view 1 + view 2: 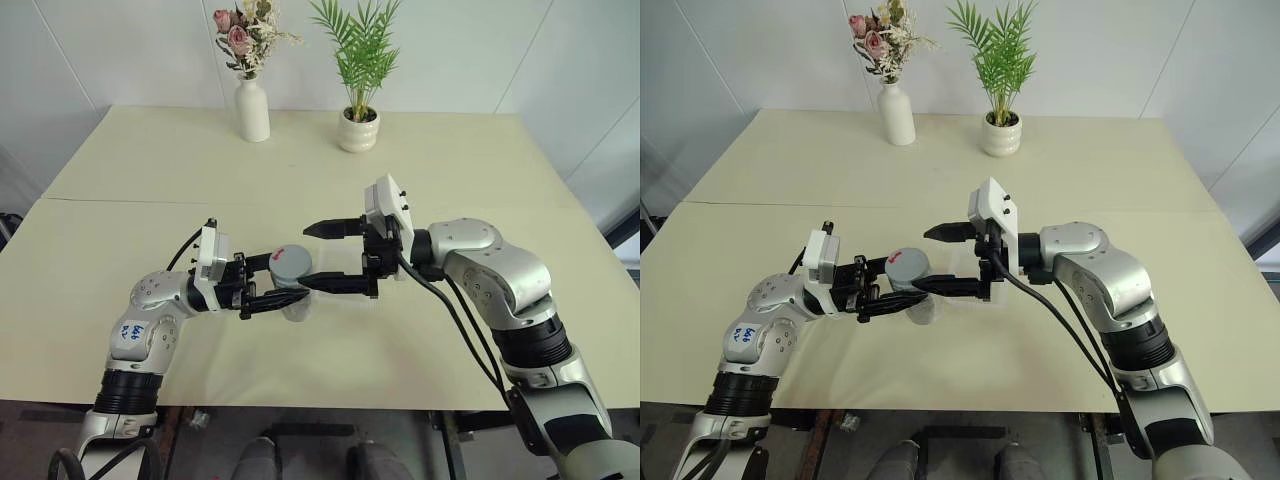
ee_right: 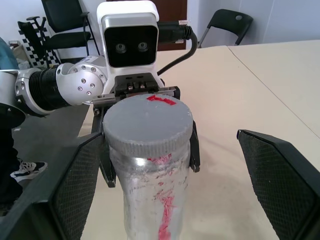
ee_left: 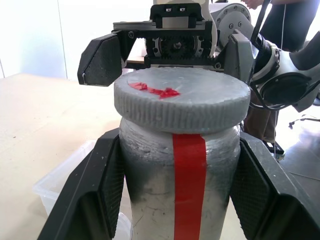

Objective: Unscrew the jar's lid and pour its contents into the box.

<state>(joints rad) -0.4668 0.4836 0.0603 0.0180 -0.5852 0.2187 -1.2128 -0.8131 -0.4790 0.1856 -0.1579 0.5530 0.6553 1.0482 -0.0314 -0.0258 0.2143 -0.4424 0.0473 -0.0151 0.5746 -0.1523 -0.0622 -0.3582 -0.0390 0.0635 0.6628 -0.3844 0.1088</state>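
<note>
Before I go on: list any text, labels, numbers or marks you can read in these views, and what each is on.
Blue handwriting on the robot's left forearm: too small to read.
Red mark on the round grey screw lid: a smear, not letters.
Red stripe down the small clear jar: a plain band with no text.
White flower vase and white plant pot: no text visible.

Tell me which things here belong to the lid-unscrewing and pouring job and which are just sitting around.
Job:
jar, held by the left tool
lid, still on the jar
box, clear, on the table under the jar
right tool, open, fingers on either side of the lid

Sitting around:
vase with flowers, at the table's far edge
plant pot beside it
</note>
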